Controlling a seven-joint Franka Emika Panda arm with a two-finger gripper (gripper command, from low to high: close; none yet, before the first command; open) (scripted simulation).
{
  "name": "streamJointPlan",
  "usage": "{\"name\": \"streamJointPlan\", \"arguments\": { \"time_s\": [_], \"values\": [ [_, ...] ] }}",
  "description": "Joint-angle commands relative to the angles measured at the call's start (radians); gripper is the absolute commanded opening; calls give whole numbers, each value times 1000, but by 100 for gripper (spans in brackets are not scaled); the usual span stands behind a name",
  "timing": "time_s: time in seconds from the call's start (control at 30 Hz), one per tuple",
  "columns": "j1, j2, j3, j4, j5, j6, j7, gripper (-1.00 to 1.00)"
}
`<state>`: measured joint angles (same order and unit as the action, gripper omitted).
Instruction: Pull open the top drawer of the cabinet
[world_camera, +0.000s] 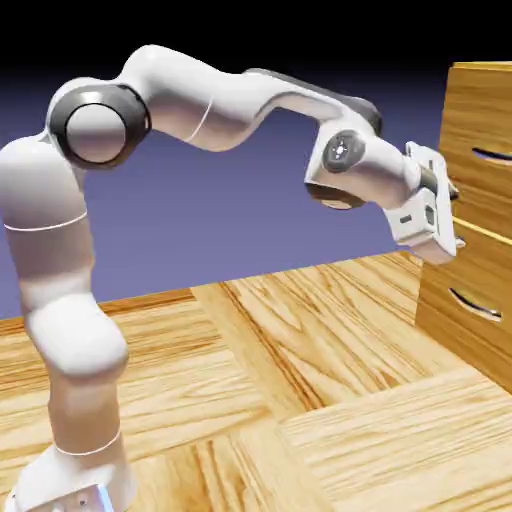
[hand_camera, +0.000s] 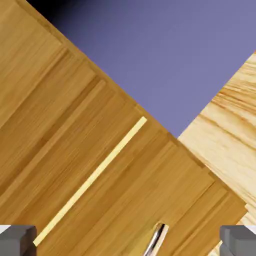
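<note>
The cabinet (world_camera: 490, 100) stands at the exterior view's right edge. Its top drawer (world_camera: 480, 175) carries a thin silver handle (world_camera: 492, 155). My gripper (world_camera: 456, 218) is close to the cabinet front, just below that handle and level with the pale seam (world_camera: 485, 233) under the top drawer. In the hand view the grey fingertips (hand_camera: 17, 241) sit far apart, so the gripper (hand_camera: 127, 242) is open and empty. The pale seam (hand_camera: 90, 182) crosses the wood diagonally. One end of a silver handle (hand_camera: 156, 239) shows between the tips, on the lower drawer's side of the seam.
A second drawer front with its own handle (world_camera: 475, 303) lies below the top one. Parquet floor (world_camera: 300, 400) spreads under the arm, and in the hand view it shows beside the cabinet's edge as a floor patch (hand_camera: 235, 115).
</note>
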<state>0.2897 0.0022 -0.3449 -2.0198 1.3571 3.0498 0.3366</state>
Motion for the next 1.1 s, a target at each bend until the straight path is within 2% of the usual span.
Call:
{"name": "streamJointPlan", "arguments": {
  "time_s": [0.0, 1.07],
  "values": [
    [9, 18, -11, 25, 44, 0, -13, 0],
    [294, 605, -365, 836, 1435, 14, -428, 0]
  ]
}}
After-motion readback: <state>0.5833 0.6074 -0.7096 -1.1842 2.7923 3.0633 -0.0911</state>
